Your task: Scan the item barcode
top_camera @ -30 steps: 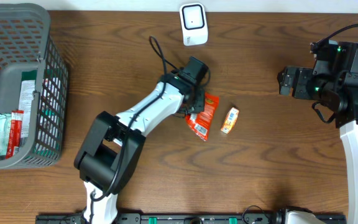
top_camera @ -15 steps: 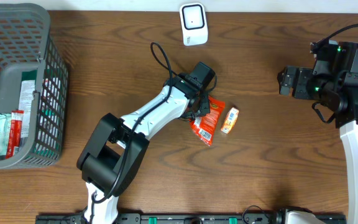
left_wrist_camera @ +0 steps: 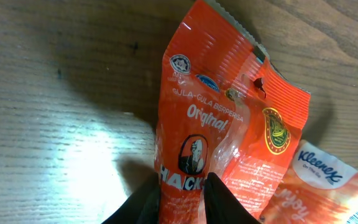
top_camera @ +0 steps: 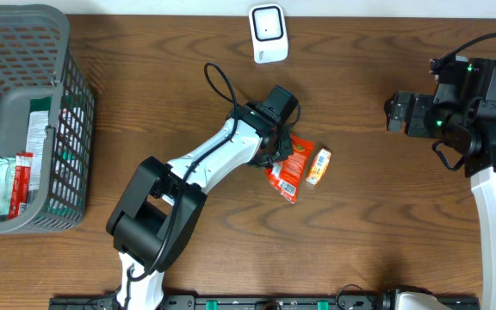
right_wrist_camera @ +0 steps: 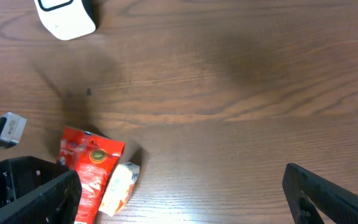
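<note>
- Wood-grain tabletop [top_camera: 386, 207] carries one white barcode scanner [top_camera: 268, 33] at the far edge, one grey basket [top_camera: 76, 86] at left, and two loose items mid-surface.
- Left tool [left_wrist_camera: 182, 208]: jaws narrowed onto the lower end of the orange Hacks candy packet [left_wrist_camera: 222, 124]. The packet sits just beside the Kleenex tissue pack [left_wrist_camera: 328, 180], well apart from the scanner.
- Right tool [right_wrist_camera: 185, 193]: jaws fully spread, holding nothing.
- Risk: the pinch is on thin glossy film near one end, so the packet may slip or fold in transit.
- Risk: a barcode is visible. It is on the upward face, and a wrong orientation would defeat the scan.
- Count: one candy packet, one tissue pack, one scanner, one basket, two tools. The packets [top_camera: 3, 185] inside the basket are too cluttered to count.
</note>
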Tool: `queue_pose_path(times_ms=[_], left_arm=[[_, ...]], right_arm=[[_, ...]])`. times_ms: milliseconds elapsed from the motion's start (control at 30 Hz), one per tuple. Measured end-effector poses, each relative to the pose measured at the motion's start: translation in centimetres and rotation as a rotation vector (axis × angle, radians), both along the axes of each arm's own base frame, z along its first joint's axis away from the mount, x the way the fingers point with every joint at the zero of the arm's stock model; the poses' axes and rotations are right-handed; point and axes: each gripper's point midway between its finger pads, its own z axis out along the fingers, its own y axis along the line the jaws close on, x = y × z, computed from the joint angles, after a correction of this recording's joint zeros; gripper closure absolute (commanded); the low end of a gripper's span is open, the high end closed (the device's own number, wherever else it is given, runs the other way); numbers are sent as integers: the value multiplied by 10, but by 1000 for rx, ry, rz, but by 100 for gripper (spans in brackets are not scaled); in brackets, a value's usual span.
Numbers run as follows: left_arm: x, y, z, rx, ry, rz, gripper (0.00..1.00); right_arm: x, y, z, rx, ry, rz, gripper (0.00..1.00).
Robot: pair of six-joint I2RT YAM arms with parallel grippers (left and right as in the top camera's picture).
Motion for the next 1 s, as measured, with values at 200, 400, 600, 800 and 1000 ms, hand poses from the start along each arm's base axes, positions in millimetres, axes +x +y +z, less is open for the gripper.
queue_pose_path(times_ms=[200, 400, 600, 800, 1000], left_arm=[[-5, -13, 3, -74, 32, -6, 74], [-7, -19, 5, -111, 56, 9, 71], [-5, -20, 6, -122, 60, 40, 53], [-2, -20, 7, -112, 20, -21, 44], [-2, -17, 5, -84, -10, -104, 44]], right_arm=[[0, 0, 0, 0, 0, 0, 1], [0, 0, 0, 0, 0, 0, 1], [0, 0, 0, 0, 0, 0, 1], [0, 0, 0, 0, 0, 0, 1], [0, 0, 0, 0, 0, 0, 1]])
